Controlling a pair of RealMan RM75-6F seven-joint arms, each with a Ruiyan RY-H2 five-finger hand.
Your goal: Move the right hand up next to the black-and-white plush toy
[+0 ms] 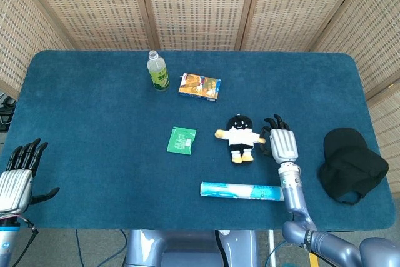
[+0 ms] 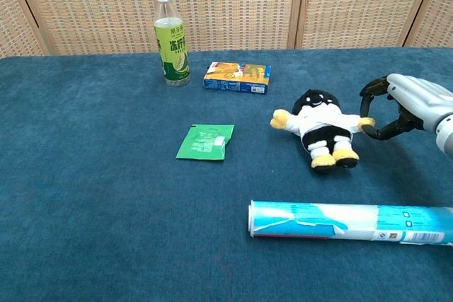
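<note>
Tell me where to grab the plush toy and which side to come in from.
Grip the plush toy around its white torso, coming from its right-hand side in the chest view, where the right hand already sits by its yellow paw with fingers apart. The toy lies flat on the table, so the body is probably the thickest, most graspable part.

A: Right hand (image 1: 282, 143) status?
B: Forearm reaches up from the near edge, fingers (image 2: 373, 88) apart and curved, nothing held.
A: Left hand (image 1: 17, 176)?
B: Raised at the near-left corner (head view only), fingers spread, empty.
</note>
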